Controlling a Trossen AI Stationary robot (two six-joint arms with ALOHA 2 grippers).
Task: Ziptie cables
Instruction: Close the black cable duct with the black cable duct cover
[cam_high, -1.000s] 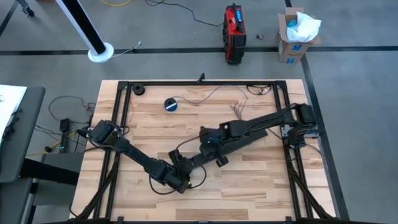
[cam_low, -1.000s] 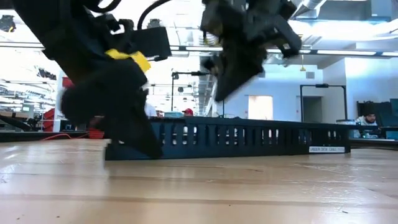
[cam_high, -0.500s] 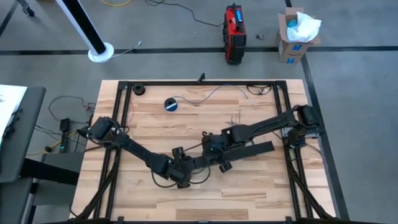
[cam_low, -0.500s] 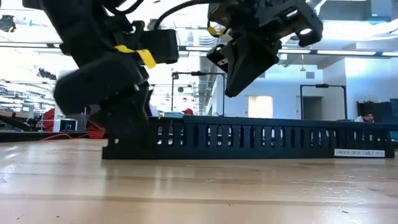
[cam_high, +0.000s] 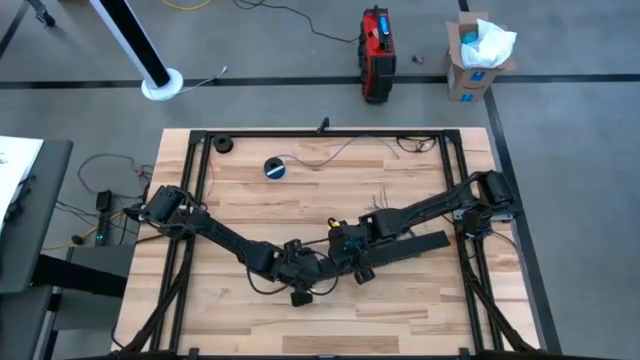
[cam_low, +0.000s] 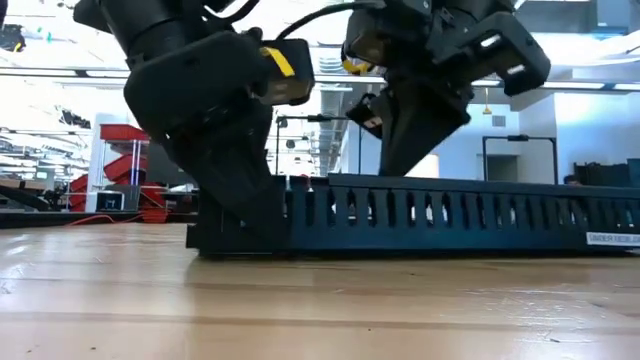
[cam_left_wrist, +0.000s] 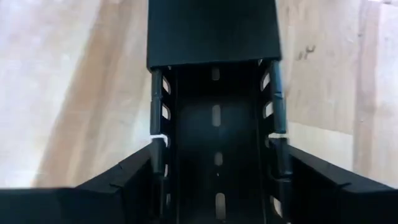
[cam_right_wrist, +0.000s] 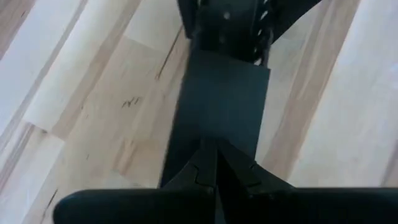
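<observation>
A: L gripper (cam_high: 318, 272) status?
B: Spread wide around one end of the slotted tray (cam_low: 420, 215). In the left wrist view its fingers (cam_left_wrist: 124, 180) straddle the tray's two side walls from outside; real contact vs hairline gap, can't tell. Tray there is an open black plastic U-channel w/ oval slots in floor and walls.
A: R gripper (cam_high: 345, 248)?
B: Clenched. In the right wrist view the fingertips (cam_right_wrist: 214, 163) meet with no gap, right over the tray's flat black cover panel. Whether they pinch its edge or just sit on it, can't tell. Low view puts that gripper above the tray's top rim.
A: Tray position?
B: Flat on the table (cam_high: 420, 300), mid-right, running diagonal from between the two grippers toward the right arm's base. Long, rigid, matte, ribbed w/ vertical slots, white label strip at its far end.
A: Cables (cam_high: 340, 150)?
B: Thin flexible wires loose near the table's far edge, well apart from both grippers, untouched. Round blue-and-black tape roll (cam_high: 275, 167) sits just left of them.
A: Table surface?
B: Light butcher-block wood, visible plank seams, black metal frame along the edges.
</observation>
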